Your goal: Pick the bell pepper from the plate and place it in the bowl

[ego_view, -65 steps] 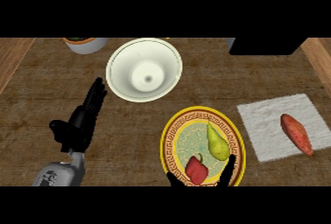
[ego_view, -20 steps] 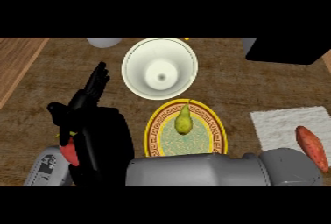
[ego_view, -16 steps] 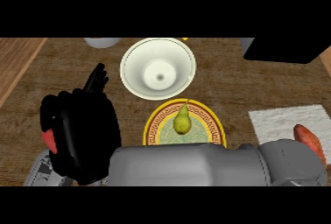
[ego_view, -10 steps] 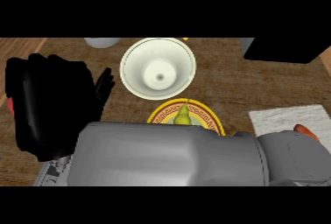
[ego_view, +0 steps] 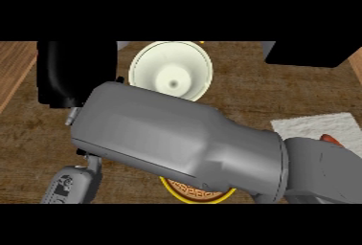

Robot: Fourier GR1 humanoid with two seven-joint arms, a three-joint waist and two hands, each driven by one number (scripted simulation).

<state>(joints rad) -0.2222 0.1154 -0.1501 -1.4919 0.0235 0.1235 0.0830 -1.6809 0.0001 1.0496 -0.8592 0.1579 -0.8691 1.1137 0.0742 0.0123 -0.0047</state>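
My right forearm (ego_view: 184, 143) crosses the whole view from the lower right to the upper left. Its black hand (ego_view: 74, 72) hangs left of the white bowl (ego_view: 172, 72), level with it, fingers curled under. The bell pepper is hidden inside that hand. Of the yellow-rimmed plate (ego_view: 198, 196) only a sliver of rim shows under the forearm. My left forearm (ego_view: 71, 184) rises at the lower left. Its hand is almost wholly covered, with only a straight fingertip (ego_view: 118, 80) poking out beside the bowl.
A white cloth (ego_view: 318, 127) lies at the right with an orange sweet potato (ego_view: 329, 139) peeking out by my arm. A black block (ego_view: 311, 52) stands at the back right. A lighter wooden strip (ego_view: 14, 72) runs along the left.
My right arm has risen off the plate and swung up and left, growing to fill the view. The red pepper seen at the hand's edge earlier is now hidden. The left arm is still.
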